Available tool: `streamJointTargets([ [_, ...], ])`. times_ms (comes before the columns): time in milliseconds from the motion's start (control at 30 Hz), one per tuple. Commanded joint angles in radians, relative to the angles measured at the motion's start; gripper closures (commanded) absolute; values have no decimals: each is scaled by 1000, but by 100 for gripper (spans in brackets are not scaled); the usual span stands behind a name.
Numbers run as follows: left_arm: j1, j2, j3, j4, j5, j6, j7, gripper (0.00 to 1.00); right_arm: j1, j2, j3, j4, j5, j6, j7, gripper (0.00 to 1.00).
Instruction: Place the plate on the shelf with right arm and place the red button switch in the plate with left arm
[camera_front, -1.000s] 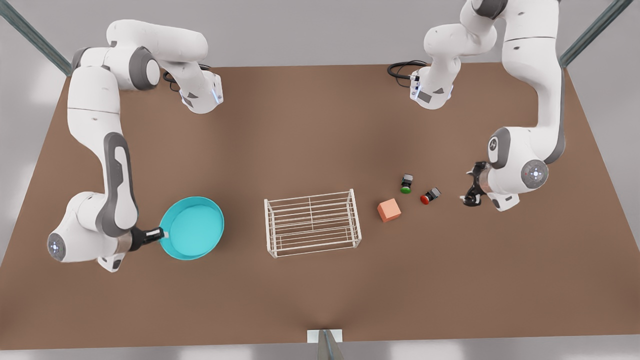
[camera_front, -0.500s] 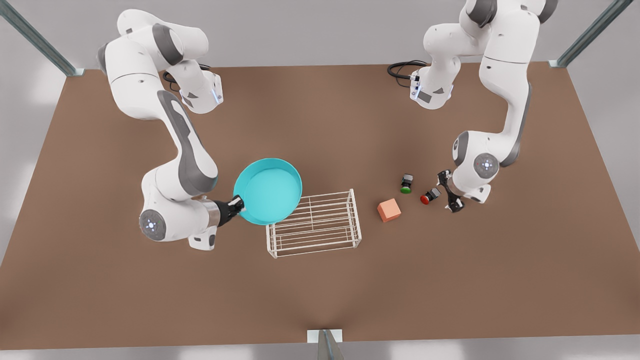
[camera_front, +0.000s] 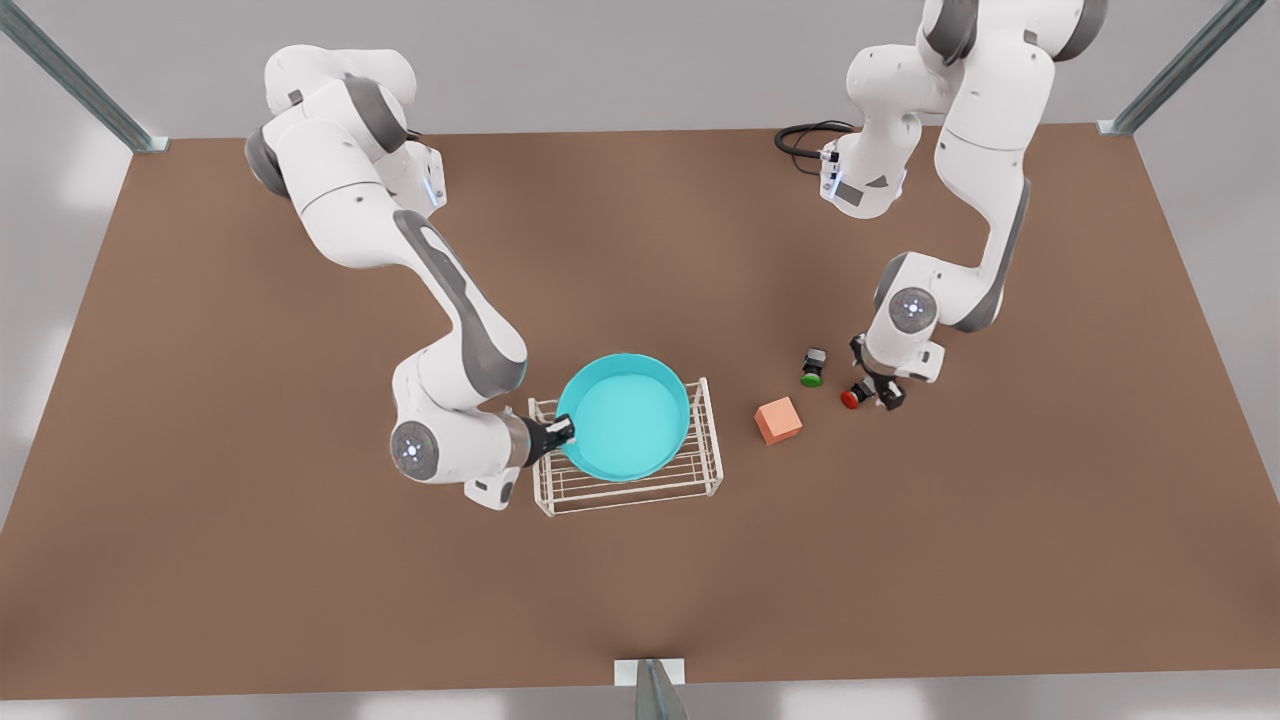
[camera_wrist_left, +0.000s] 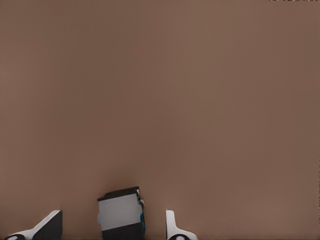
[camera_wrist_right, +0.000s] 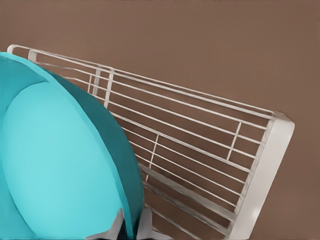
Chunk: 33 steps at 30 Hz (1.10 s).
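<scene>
The turquoise plate (camera_front: 625, 416) hangs over the top of the white wire shelf (camera_front: 700, 470) at the table's middle. My right gripper (camera_front: 560, 433) is shut on the plate's rim, on the side toward the front view's left. In the right wrist view the plate (camera_wrist_right: 60, 165) tilts against the shelf (camera_wrist_right: 200, 135), with the rim pinched in the right gripper (camera_wrist_right: 131, 227). I cannot tell whether the plate rests on the rods. My left gripper (camera_front: 880, 388) is open and low at the red button switch (camera_front: 855, 396). The switch's grey body (camera_wrist_left: 120, 215) lies between the spread fingertips (camera_wrist_left: 172, 227), untouched.
A green-capped switch (camera_front: 813, 368) lies just beyond the red one, toward the front view's left. A salmon-orange cube (camera_front: 778, 420) sits between the switches and the shelf. Both arm bases stand at the far edge of the brown table (camera_front: 200, 500).
The right arm carried the plate from the front view's left, up and across, to over the shelf. The left arm moved in and down toward the red button switch until its fingers straddle it.
</scene>
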Motion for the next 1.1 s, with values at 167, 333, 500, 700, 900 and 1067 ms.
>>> streamJointTargets([
  [167, -1, 28, -1, 8, 27, 43, -383, 0, -125, -170, -17, 0, -8, -167, 199, 0],
  [333, 1, 54, 1, 14, 33, 61, -372, 0, -217, -331, -129, -32, -411, -435, 35, 0],
  [500, 2, 51, 2, 13, 33, 58, -370, 32, -286, -474, -135, -425, -407, -150, 120, 0],
  [700, 8, -10, 5, 14, 31, -9, -318, 44, -303, -460, -133, -366, -410, -130, 124, 0],
  [900, 31, 79, 8, 62, 31, 37, -314, 46, -304, -460, -136, -366, -408, -130, 117, 0],
  [1067, 30, 47, 7, 77, 31, -9, -289, 57, -304, -460, -136, -365, -410, -130, 117, 0],
])
